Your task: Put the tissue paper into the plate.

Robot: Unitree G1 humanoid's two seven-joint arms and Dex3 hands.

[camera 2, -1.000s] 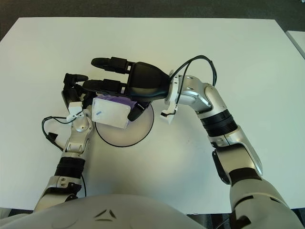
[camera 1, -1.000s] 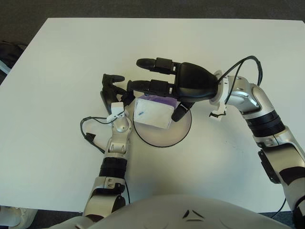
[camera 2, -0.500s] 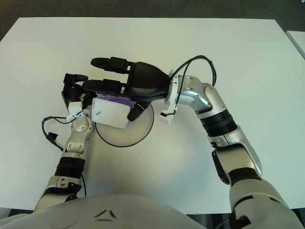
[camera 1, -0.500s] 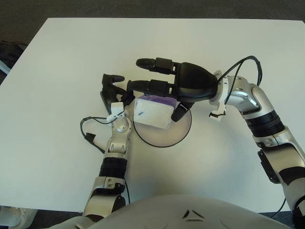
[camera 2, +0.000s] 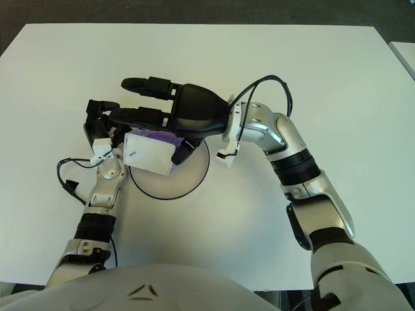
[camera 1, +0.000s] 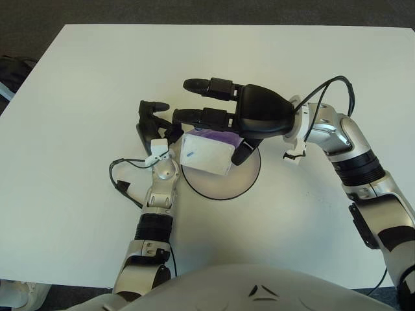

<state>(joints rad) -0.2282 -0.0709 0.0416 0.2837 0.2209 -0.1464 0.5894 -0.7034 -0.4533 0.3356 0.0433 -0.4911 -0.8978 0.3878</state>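
The tissue pack [camera 1: 206,153], white with a purple top, hangs tilted over the left rim of the round white plate [camera 1: 235,184] at the table's middle. My right hand [camera 1: 211,133] reaches in from the right and grips the pack between one long black finger along its top edge and the thumb [camera 1: 240,153] at its right end. Its other finger [camera 1: 207,85] sticks out to the left, clear of the pack. My left hand [camera 1: 153,123] rests on the table just left of the plate, with its fingers relaxed and holding nothing, close to the pack's left end.
The white table [camera 1: 84,78] runs to dark floor at the far edge and the left. A thin black cable [camera 1: 123,178] loops on the table beside my left wrist. Another cable [camera 1: 331,87] arches over my right forearm.
My right hand and the tissue pack have shifted very slightly left and up over the plate's left side. My left hand has not moved.
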